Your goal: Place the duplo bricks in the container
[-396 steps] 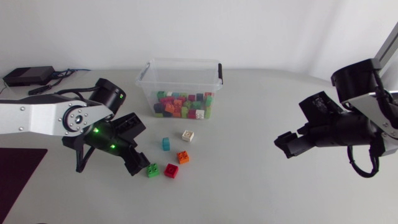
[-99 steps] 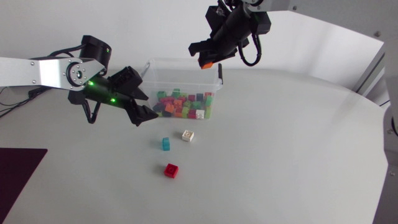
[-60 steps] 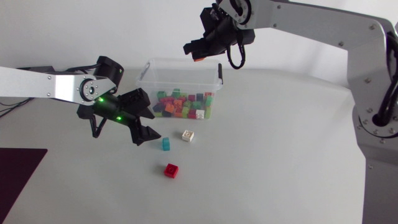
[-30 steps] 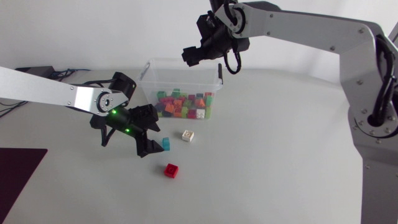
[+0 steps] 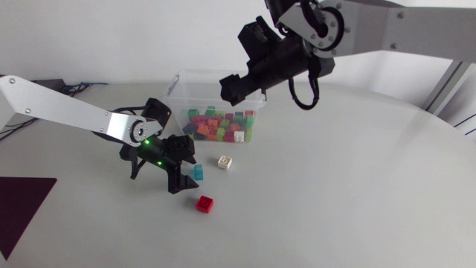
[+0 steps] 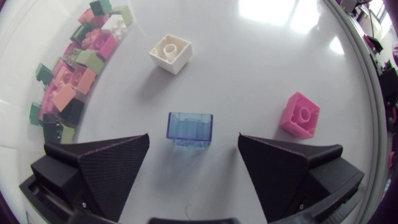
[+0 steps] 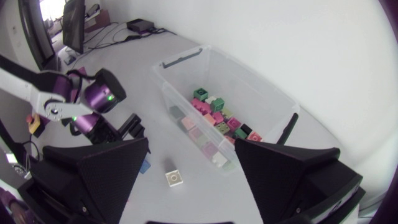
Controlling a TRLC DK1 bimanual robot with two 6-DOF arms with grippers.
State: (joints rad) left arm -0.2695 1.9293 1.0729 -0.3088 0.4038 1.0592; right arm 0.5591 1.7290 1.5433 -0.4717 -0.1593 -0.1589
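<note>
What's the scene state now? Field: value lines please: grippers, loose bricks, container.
left gripper: open, fingers either side of the blue brick, not touching it
right gripper: open, empty, high in front of the container
loose bricks: blue brick, white brick, red brick
in container: heap of mixed bricks
task: not finished, three bricks still outside
</note>
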